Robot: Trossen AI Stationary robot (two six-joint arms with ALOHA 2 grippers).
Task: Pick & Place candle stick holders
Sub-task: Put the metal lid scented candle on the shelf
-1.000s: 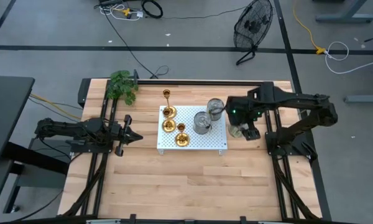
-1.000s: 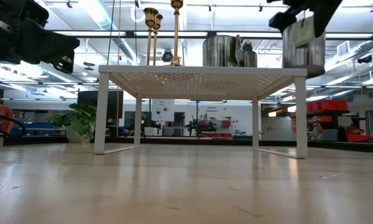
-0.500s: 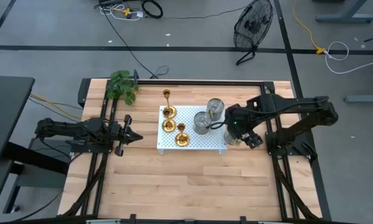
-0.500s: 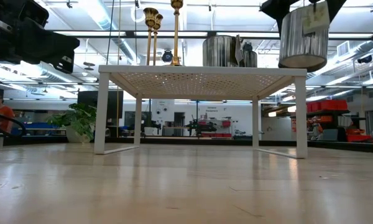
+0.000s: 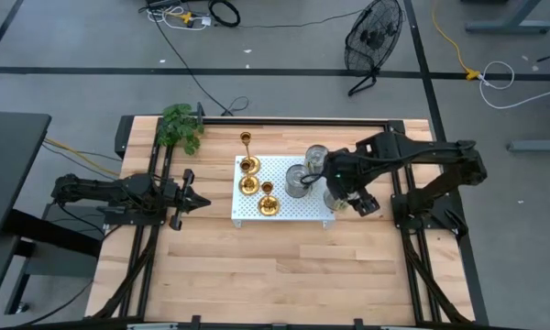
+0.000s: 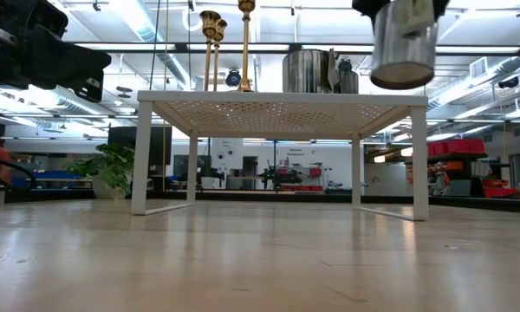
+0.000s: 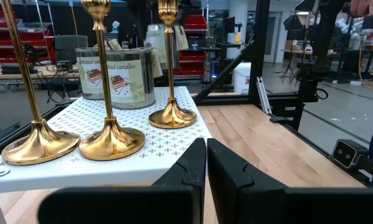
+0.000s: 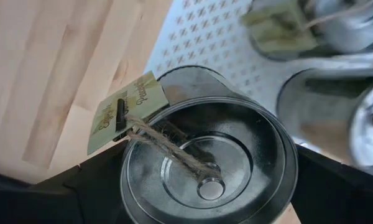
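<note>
Wooden table (image 5: 257,266) on a grey workshop floor, fan (image 5: 374,41) upper right of frame. High view: white perforated stand (image 5: 304,213) at frame centre; three gold candle stick holders (image 5: 248,165) sit along its left side, two metal candle tins (image 5: 299,180) on its right half. Right gripper (image 5: 341,192) sits over the stand's right edge, clamped on a third metal tin (image 5: 334,199). Left gripper (image 5: 192,200) waits at centre left, apart from the stand, tips pointing at it. Potted plant (image 5: 181,127) at the table's upper left.

Low view: stand (image 6: 282,108) spans the middle, holder stems (image 6: 212,48) rise at upper centre-left, tin (image 6: 403,43) hangs upper right, above the stand top, not touching.

Left wrist view: left gripper (image 7: 206,163) fingers together at bottom centre; three holders (image 7: 105,134) upright on the stand's near part, labelled candle tin (image 7: 115,74) behind them.

Right wrist view: tin (image 8: 205,168) fills centre, tag and twine on its lid; dark fingers (image 8: 336,186) pressed on both its sides, stand beneath.
</note>
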